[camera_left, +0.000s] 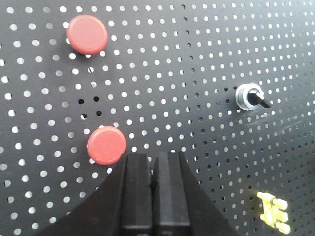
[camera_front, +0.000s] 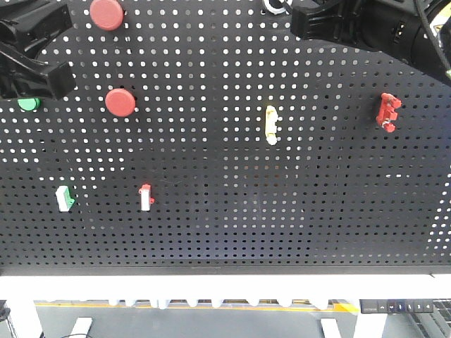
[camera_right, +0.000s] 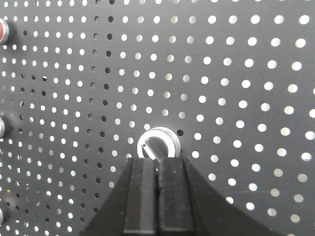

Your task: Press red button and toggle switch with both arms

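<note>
Two round red buttons are mounted on the black pegboard, an upper one [camera_front: 107, 13] [camera_left: 87, 34] and a lower one [camera_front: 120, 102] [camera_left: 107, 145]. My left gripper [camera_left: 152, 158] is shut and empty, its tips just right of and below the lower button; it shows at the top left of the front view [camera_front: 53, 76]. A silver-ringed switch with a black lever [camera_right: 158, 143] [camera_left: 247, 97] sits at the board's top. My right gripper [camera_right: 158, 162] is shut, its tips right below that switch; whether they touch it I cannot tell. It shows at the top right of the front view [camera_front: 301, 21].
Also on the board are a green button [camera_front: 28, 104], a green-white switch [camera_front: 65, 198], a red-white switch [camera_front: 146, 197], a yellow switch [camera_front: 270, 124] [camera_left: 273, 211] and a red switch [camera_front: 388, 110]. A white table edge [camera_front: 225, 285] runs below the pegboard.
</note>
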Controlling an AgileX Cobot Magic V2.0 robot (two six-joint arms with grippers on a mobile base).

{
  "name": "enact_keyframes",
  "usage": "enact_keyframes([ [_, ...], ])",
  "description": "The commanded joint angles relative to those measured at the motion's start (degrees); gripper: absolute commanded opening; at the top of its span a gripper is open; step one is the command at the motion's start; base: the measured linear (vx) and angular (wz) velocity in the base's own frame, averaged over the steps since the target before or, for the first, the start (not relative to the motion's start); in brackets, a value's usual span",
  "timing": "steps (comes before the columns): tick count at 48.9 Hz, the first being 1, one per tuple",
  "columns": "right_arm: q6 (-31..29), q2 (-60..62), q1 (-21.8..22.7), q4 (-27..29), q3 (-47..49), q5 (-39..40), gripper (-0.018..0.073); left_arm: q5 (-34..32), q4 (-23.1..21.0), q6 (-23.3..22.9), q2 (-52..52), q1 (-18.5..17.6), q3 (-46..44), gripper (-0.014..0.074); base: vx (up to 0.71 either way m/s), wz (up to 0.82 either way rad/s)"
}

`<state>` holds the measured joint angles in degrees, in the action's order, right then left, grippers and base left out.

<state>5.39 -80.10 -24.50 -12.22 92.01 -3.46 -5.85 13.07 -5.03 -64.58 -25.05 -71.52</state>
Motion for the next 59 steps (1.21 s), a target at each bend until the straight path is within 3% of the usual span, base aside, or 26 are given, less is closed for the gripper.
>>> enact_keyframes([
  [1, -0.3, 1.9, 0.1, -0.2, 1.5, 4.0, 0.0, -2.7, -0.3, 1.2, 1.1, -0.1, -1.3, 0.0002, 0.0, 0.0],
  [6, -0.3, 1.9, 0.1, -0.2, 1.5, 4.0, 0.0, 2.1, -0.4, 5.7, 1.6, -0.1, -1.1, 0.0002, 0.0, 0.0],
  [12, -0.3, 1.9, 0.1, -0.2, 1.5, 4.0, 0.0, 5.2, -3.6, 9.4, 5.1, 1.6, 4.2, 0.0002, 0.0, 0.0],
  [17, -0.3, 1.9, 0.1, -0.2, 1.5, 4.0, 0.0, -1.0, -7.3, 9.1, 10.6, 7.3, 15.8, 0.0002, 0.0, 0.0],
  [23, -0.3, 1.9, 0.1, -0.2, 1.5, 4.2, 0.0, -10.2, -8.3, 8.8, 20.4, 14.0, 33.7, 0.0002, 0.0, 0.0],
  [31, -0.3, 1.9, 0.1, -0.2, 1.5, 4.1, 0.0, -11.3, -8.3, 8.9, 36.8, 21.2, 52.9, 0.0002, 0.0, 0.0],
  [45, -0.3, 1.9, 0.1, -0.2, 1.5, 4.1, 0.0, -8.5, -8.3, 8.2, 66.9, 22.7, 75.6, 0.0002, 0.0, 0.0],
  [47, -0.3, 1.9, 0.1, -0.2, 1.5, 3.9, 0.0, -1.0, -8.3, 8.2, 64.8, 23.1, 74.7, 0.0002, 0.0, 0.0],
  [59, -0.3, 1.6, 0.1, -0.2, 1.5, 3.8, 0.0, 3.8, -8.3, 8.2, 64.7, 23.1, 74.7, 0.0002, 0.0, 0.0],
])
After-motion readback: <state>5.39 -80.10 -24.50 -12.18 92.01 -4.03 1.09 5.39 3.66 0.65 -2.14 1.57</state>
